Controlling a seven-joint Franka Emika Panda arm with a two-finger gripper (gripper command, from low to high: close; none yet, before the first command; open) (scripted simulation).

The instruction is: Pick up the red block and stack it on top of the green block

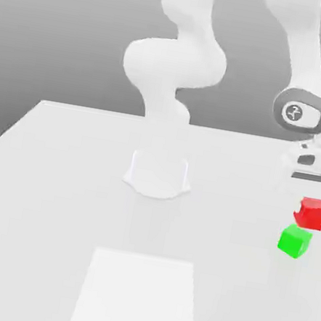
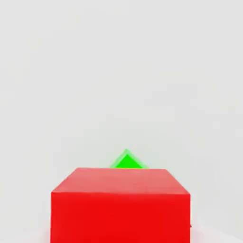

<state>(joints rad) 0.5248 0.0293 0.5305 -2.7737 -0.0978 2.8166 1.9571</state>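
At the exterior view's right edge my gripper (image 1: 312, 211) is shut on the red block (image 1: 311, 214), which hangs in the air just under the hand. The green block (image 1: 295, 241) rests on the white table (image 1: 58, 176) slightly lower and toward the exterior view's left of the red one, with a small gap between them. In the hand view the red block (image 2: 121, 204) is large and close, and a corner of the green block (image 2: 127, 161) pokes out from behind its top edge.
The arm's white base (image 1: 158, 174) stands at the middle of the table. A faint lighter square patch (image 1: 138, 296) lies on the table surface nearer the front edge. Behind the table is a plain grey backdrop.
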